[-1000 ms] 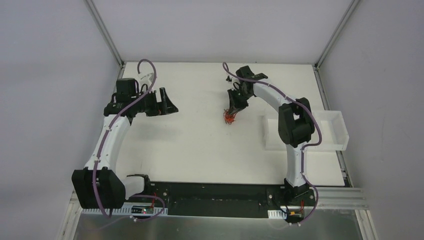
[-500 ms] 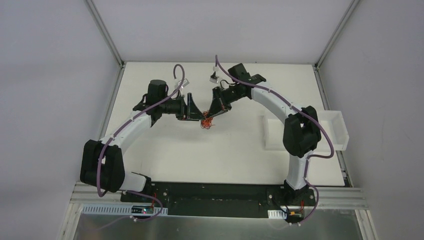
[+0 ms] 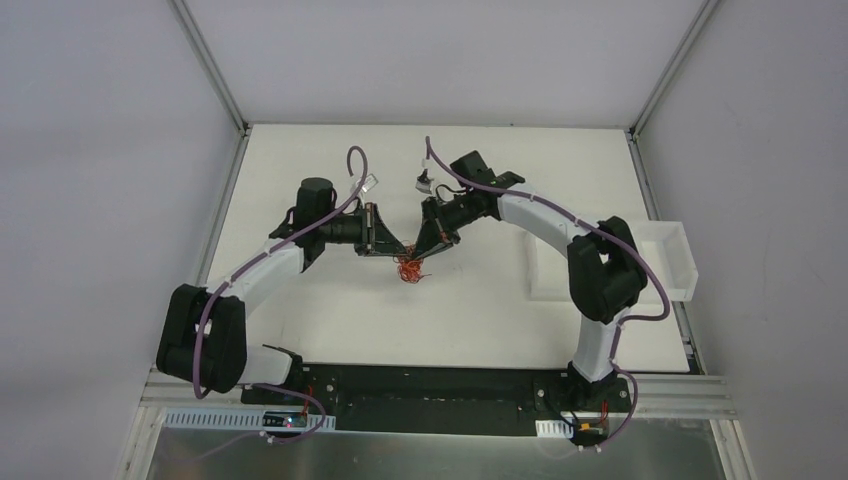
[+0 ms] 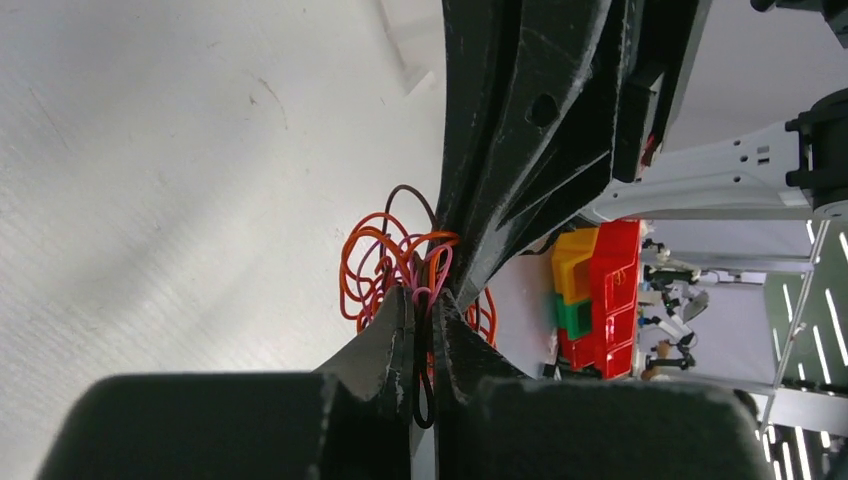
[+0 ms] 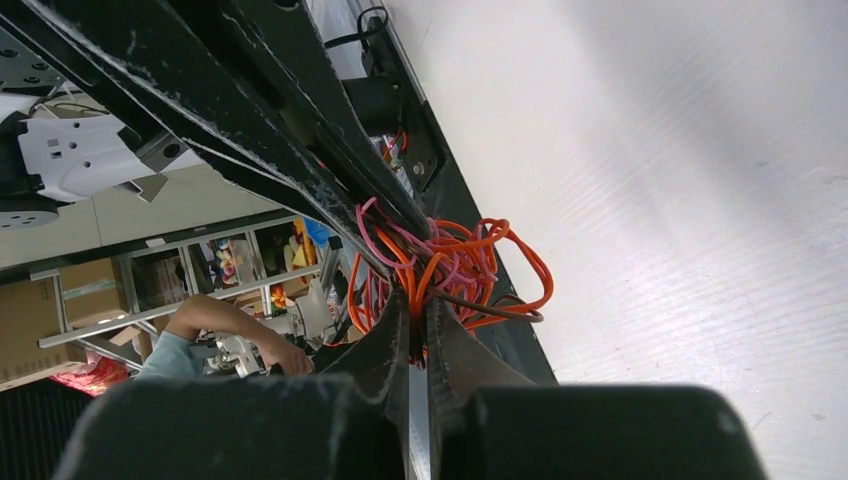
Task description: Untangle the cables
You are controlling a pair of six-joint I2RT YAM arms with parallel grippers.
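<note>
- The left end effector [image 4: 424, 300] is pinched nearly shut, with a dark loop and a pink strand caught between its fingers.
- The right end effector [image 5: 418, 305] is also narrowed to a slit, clamped on several orange strands.
- The cables [image 3: 408, 268] form one small red-orange wad directly at both sets of tips. Most of it bulges just past and beneath the fingers, and it looks to hang clear of the table [image 3: 480, 320] or barely brush it; I cannot tell which.
- The two end effectors meet tip to tip, almost touching, each with the other straight ahead of it. The wad sits in the narrow space between them, so neither arm is nearer.
- The clump has no clear long axis: it is a rounded knot of loops, with a few larger orange curls flaring out to one side of each grip.
- My judgement is that the coming move turns on the line joining the two tips. Each end effector would draw straight back along its own approach, so the wad stretches between them.
- There is a risk that both hold the same strands, which would tighten the knot rather than open it.
</note>
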